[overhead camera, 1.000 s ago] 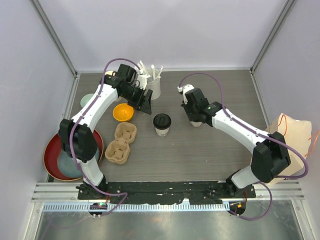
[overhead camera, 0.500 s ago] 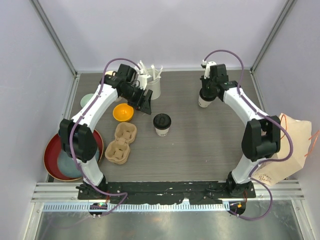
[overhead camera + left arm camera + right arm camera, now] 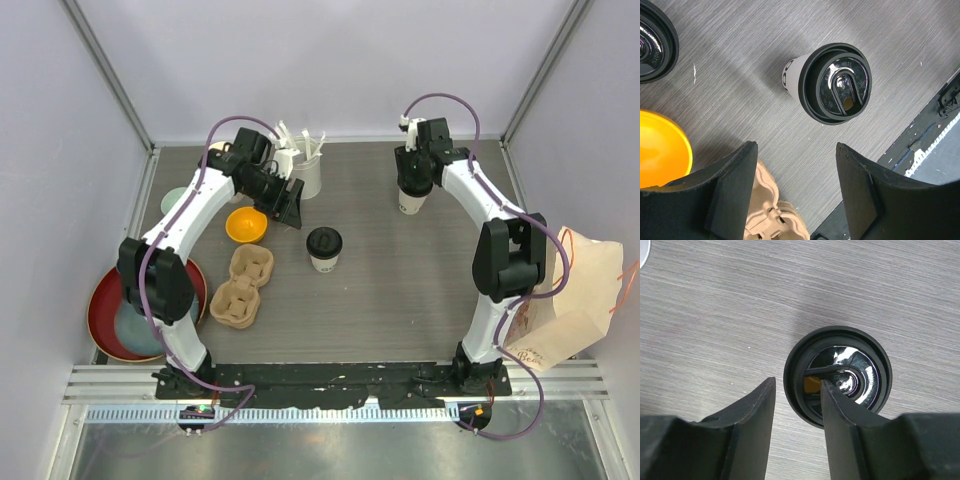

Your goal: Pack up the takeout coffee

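Fingers (image 3: 735, 192) of the left gripper (image 3: 291, 207) stand wide apart with nothing between them, hovering at the back left of the table (image 3: 400, 300), well above it and to the right of the orange bowl (image 3: 246, 224). Near that bowl, toward the arm bases, lies the cardboard carrier (image 3: 242, 287), and its wells look empty. One capped cup (image 3: 323, 247) stands upright in the middle of the table, just right of the carrier; the left wrist view looks down on its black lid (image 3: 837, 82) ahead of the open fingers. Further right, the second cup (image 3: 411, 203) stands upright near the back, well apart from the first, with the right gripper (image 3: 415, 185) directly over it. In the right wrist view those fingers (image 3: 750, 430) are partly open and hold nothing: the gap between them is narrower than the lid (image 3: 865, 382), which sits off to one side, half under one finger. At the far right edge rests the paper bag (image 3: 580, 280). Neither cup is packed yet, so I judge that the task is at an early step, the handling of the far cup. To lift it, the right gripper would need to spread wider than the cup, centre over it and drop below the lid rim before closing, then carry it level across to a carrier well. The left gripper is well placed to take the middle cup.
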You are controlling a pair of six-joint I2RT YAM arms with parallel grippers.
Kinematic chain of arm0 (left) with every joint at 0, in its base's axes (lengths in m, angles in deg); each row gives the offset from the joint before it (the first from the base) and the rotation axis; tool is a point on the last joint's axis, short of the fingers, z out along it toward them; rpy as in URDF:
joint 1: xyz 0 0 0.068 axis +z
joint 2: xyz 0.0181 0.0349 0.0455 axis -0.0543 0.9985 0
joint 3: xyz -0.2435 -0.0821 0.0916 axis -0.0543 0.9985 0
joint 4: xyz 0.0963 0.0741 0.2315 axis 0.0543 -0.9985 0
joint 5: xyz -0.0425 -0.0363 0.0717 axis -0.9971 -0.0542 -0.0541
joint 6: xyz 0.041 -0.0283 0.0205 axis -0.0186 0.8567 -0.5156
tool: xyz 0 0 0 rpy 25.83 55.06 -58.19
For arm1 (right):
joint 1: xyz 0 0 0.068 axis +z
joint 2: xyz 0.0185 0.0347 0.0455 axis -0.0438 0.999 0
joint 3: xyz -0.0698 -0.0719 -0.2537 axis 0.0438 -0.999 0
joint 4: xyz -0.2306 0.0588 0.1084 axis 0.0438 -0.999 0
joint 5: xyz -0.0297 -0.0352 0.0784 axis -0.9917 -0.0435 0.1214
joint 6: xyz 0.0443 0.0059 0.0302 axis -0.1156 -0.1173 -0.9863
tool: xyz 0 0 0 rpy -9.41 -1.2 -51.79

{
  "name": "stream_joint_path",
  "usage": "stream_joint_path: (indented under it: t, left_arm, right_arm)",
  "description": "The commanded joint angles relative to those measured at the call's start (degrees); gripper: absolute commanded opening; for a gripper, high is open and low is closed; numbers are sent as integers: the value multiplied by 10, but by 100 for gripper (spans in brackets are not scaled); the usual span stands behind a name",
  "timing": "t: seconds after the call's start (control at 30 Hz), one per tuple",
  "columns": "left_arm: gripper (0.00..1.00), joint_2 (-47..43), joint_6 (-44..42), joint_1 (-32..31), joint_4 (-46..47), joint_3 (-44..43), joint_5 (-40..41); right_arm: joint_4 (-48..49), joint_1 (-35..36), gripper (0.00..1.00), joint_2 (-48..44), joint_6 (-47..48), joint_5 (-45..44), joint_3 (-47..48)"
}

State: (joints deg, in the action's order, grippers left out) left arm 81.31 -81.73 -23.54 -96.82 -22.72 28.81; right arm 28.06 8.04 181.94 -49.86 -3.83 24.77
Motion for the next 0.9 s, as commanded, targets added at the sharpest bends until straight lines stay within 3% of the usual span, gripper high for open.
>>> stream_joint_path:
  t: [0.0,0.13,0.17,0.23,0.33,0.53,0.67,0.87]
  left_arm:
    - [68,-24,-11,4,-7,-7,-18]
    - [68,-24,-15,5,-9,-10,-20]
    - [68,-24,-16,6,-9,-10,-21]
    - [68,-23,-15,11,-10,-10,-26]
    - [68,-24,-15,23,-9,-7,-27]
    - [68,-31,-10,58,-4,5,-34]
    - [68,-37,-7,72,0,10,-41]
    - [68,-44,-8,78,0,15,-51]
  right_arm:
    - [-23,3,49,-13,20,6,43]
    - [-25,4,66,-50,41,19,58]
    - [-25,7,74,-72,48,22,61]
    - [-22,23,77,-96,73,25,58]
    - [-4,83,78,-151,127,48,19]
    - [5,250,78,-240,327,231,-134]
    - [-19,293,75,-221,351,268,-135]
    - [-49,310,69,-163,382,242,-110]
